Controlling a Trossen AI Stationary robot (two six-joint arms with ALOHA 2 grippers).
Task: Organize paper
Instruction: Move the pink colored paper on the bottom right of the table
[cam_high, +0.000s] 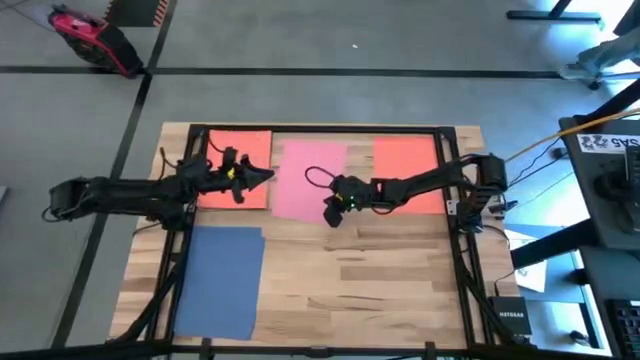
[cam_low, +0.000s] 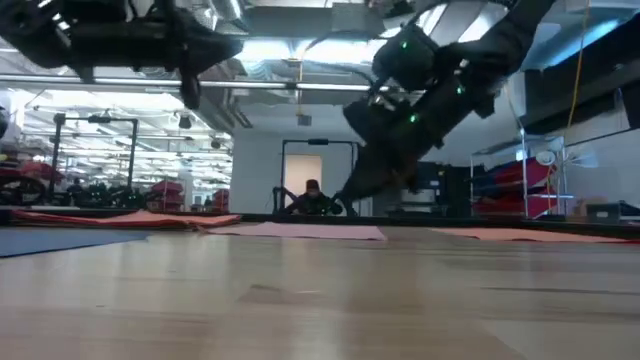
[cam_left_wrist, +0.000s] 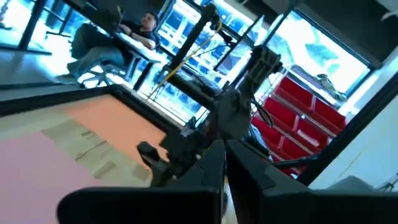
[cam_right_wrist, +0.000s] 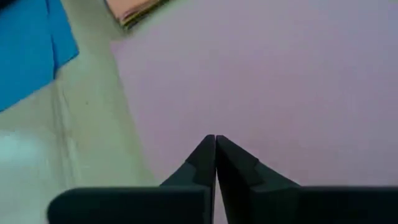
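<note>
A pale wooden table (cam_high: 350, 280) carries four sheets of paper: an orange sheet (cam_high: 240, 165) at the far left, a pink sheet (cam_high: 308, 180) in the middle, another orange sheet (cam_high: 405, 170) at the far right, and a blue sheet (cam_high: 222, 280) nearer. The right gripper (cam_right_wrist: 215, 146) has its fingers pressed together, tips just above the pink sheet near its near edge. The left gripper (cam_left_wrist: 225, 155), fingers likewise closed on nothing, hangs over the left orange sheet's right edge.

A robotics lab or workshop: red storage bins (cam_left_wrist: 311, 109) at right, metal racks (cam_low: 95, 160) at far left, a person (cam_low: 312, 198) seated mid-frame
</note>
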